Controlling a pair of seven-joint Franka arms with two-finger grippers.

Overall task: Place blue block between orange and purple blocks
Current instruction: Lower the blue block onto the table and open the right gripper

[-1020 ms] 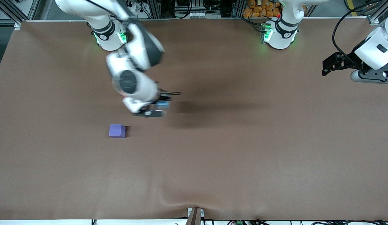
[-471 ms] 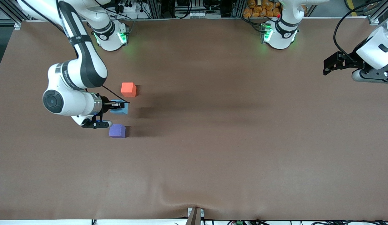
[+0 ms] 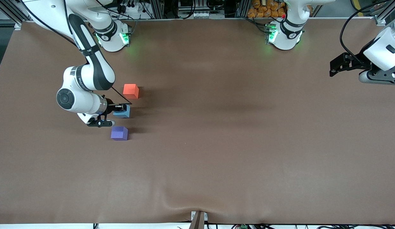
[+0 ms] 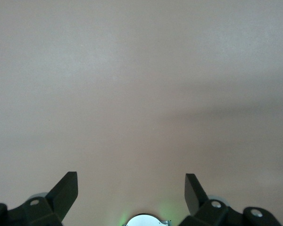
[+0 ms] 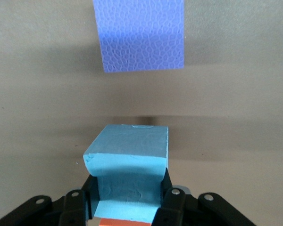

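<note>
Right gripper clamped on the blue block, held low between the orange block and the purple block; whether it touches the table cannot be told. All three lie toward the right arm's end of the table, orange nearest the edge where the bases stand, purple nearest the front camera. Left gripper waits with jaws spread, high over the table top at the left arm's end
</note>
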